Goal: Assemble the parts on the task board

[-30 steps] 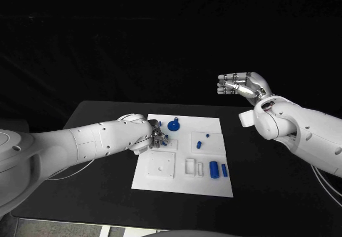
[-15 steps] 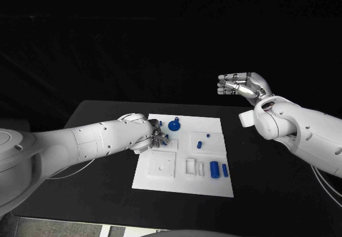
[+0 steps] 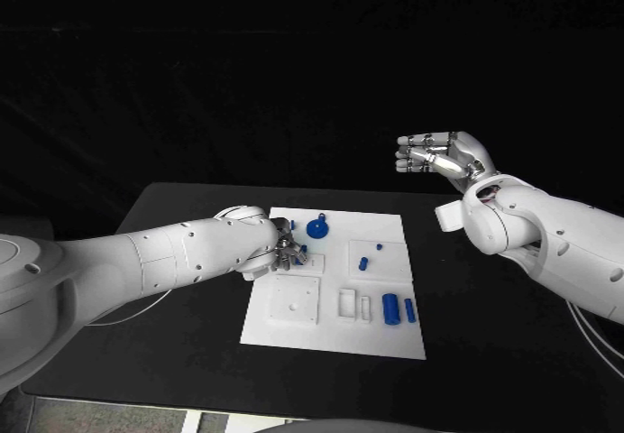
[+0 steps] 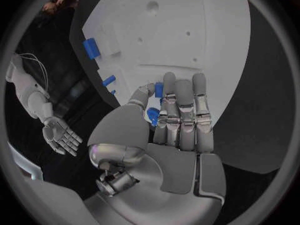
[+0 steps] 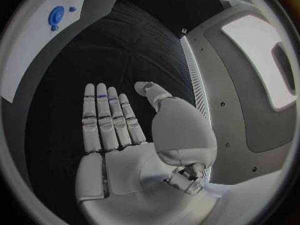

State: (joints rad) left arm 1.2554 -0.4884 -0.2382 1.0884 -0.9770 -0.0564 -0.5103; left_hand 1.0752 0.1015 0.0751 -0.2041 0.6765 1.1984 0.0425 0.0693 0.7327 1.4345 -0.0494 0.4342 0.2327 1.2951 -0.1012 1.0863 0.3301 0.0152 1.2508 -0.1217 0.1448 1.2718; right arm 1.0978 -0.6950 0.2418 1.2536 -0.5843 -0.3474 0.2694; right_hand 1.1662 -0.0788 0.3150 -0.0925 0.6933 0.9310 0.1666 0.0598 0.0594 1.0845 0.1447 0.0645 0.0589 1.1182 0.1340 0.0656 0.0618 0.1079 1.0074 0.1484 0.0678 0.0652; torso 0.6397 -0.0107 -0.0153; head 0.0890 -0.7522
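Note:
The white task board (image 3: 390,338) lies mid-table. My left hand (image 3: 277,252) rests over the board's far left part. In the left wrist view this hand (image 4: 178,117) pinches a small blue part (image 4: 157,90) between thumb and fingers, just above the board (image 4: 200,30). A round blue part (image 3: 317,229) lies just beyond that hand. More blue parts lie on the board's right half: two small ones (image 3: 362,264) and a thick cylinder (image 3: 390,307) beside a slim pin (image 3: 409,311). My right hand (image 3: 442,153) hangs high past the board's far right corner, its fingers (image 5: 106,120) straight and holding nothing.
A raised white square block (image 3: 293,300) and a slotted recess (image 3: 347,304) sit in the board's near half. Black table (image 3: 494,325) surrounds the board, with room to its right. The right wrist view shows the board's corner (image 5: 25,60) and the round blue part (image 5: 56,15).

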